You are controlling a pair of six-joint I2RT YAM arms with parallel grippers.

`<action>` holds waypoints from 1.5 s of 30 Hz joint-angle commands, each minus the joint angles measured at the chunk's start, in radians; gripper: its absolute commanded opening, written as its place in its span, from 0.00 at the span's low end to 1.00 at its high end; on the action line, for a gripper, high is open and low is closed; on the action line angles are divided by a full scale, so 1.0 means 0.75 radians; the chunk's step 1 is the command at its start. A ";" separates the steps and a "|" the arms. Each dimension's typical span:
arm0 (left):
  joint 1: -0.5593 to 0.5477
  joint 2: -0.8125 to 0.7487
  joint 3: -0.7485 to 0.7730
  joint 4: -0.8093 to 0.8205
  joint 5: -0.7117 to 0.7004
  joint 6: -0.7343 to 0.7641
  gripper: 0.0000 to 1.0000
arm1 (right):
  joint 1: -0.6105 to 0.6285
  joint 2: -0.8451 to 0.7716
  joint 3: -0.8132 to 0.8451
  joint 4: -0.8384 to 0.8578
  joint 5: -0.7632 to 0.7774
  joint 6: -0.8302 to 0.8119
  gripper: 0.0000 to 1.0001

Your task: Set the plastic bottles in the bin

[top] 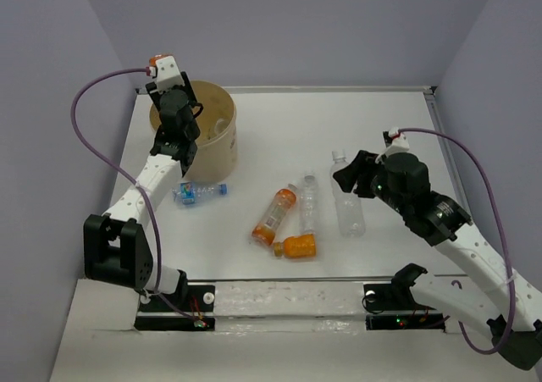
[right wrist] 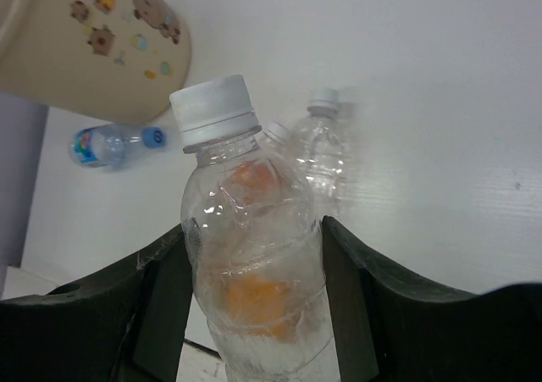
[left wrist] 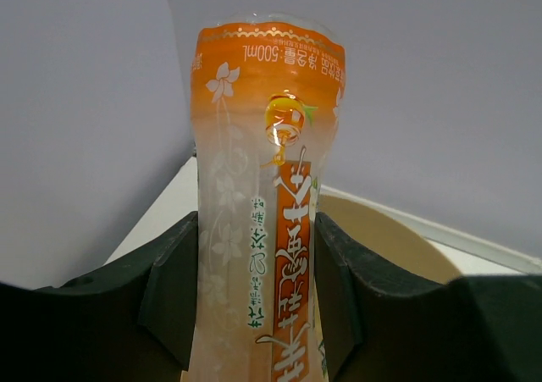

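My left gripper [top: 163,74] [left wrist: 258,301] is raised over the far-left rim of the beige bin [top: 222,149] [left wrist: 389,234], shut on an orange bottle [top: 157,59] [left wrist: 267,162] with a white label, base end up. My right gripper [top: 354,174] [right wrist: 254,301] is raised at the right, shut on a clear white-capped bottle [top: 348,204] [right wrist: 246,221], one finger on each side of its body. On the table lie two orange bottles [top: 275,214] [top: 298,246], a clear bottle [top: 309,202] [right wrist: 323,141] and a blue-labelled bottle [top: 199,193] [right wrist: 110,143].
The bin [right wrist: 93,43] carries cartoon prints, and something white [top: 218,128] shows inside it. Lilac walls close in the white table [top: 288,128] on the left, back and right. Both arm bases sit along the near edge.
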 commanded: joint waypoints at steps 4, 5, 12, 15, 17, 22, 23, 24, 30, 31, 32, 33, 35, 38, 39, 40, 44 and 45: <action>-0.003 -0.015 -0.086 0.288 -0.082 0.026 0.85 | 0.046 0.207 0.349 0.436 -0.154 -0.115 0.49; -0.003 -0.030 -0.082 0.284 -0.071 0.026 0.91 | 0.046 0.270 0.386 0.479 -0.160 -0.126 0.49; -0.007 -0.205 0.096 0.027 0.043 -0.096 0.99 | 0.115 0.650 0.795 0.700 -0.240 -0.197 0.49; -0.011 -0.328 0.151 -0.185 0.135 -0.251 0.99 | 0.132 0.809 0.946 0.812 -0.258 -0.218 0.49; -0.011 -0.444 0.137 -0.302 0.198 -0.401 0.99 | 0.144 0.877 1.005 0.900 -0.269 -0.220 0.49; -0.013 -0.745 -0.094 -0.519 0.336 -0.558 0.99 | 0.159 1.090 1.175 1.095 -0.371 -0.240 0.49; -0.013 -0.855 -0.141 -0.550 0.330 -0.571 0.99 | 0.159 1.155 1.218 1.095 -0.373 -0.254 0.49; -0.011 -0.913 -0.231 -0.619 0.315 -0.591 0.99 | 0.159 1.190 1.301 1.105 -0.383 -0.257 0.49; -0.011 -1.285 -0.524 -0.855 0.254 -0.663 0.99 | 0.242 1.517 1.658 1.105 -0.430 -0.291 0.49; -0.011 -1.320 -0.548 -0.920 0.246 -0.687 0.99 | 0.261 1.567 1.778 1.085 -0.408 -0.332 0.49; -0.011 -1.355 -0.567 -0.951 0.236 -0.712 0.99 | 0.277 1.614 1.836 1.079 -0.396 -0.351 0.49; -0.009 -1.412 -0.611 -0.973 0.231 -0.732 0.99 | 0.293 1.661 1.889 1.075 -0.383 -0.367 0.49; -0.011 -1.471 -0.642 -1.045 0.236 -0.777 0.99 | 0.336 1.865 2.054 1.073 -0.349 -0.396 0.50; -0.011 -1.494 -0.632 -1.102 0.225 -0.863 0.99 | 0.351 1.994 2.208 1.095 -0.338 -0.416 0.55; -0.011 -1.498 -0.620 -1.159 0.211 -0.898 0.99 | 0.351 2.025 2.225 1.124 -0.334 -0.426 0.56; -0.009 -1.506 -0.616 -1.186 0.199 -0.930 0.99 | 0.351 2.051 2.231 1.134 -0.324 -0.432 0.57; -0.011 -1.515 -0.642 -1.292 0.113 -1.123 0.99 | 0.351 2.076 2.151 1.169 -0.314 -0.441 0.72; -0.011 -1.511 -0.667 -1.297 0.115 -1.176 0.99 | 0.351 2.070 2.113 1.163 -0.318 -0.443 0.75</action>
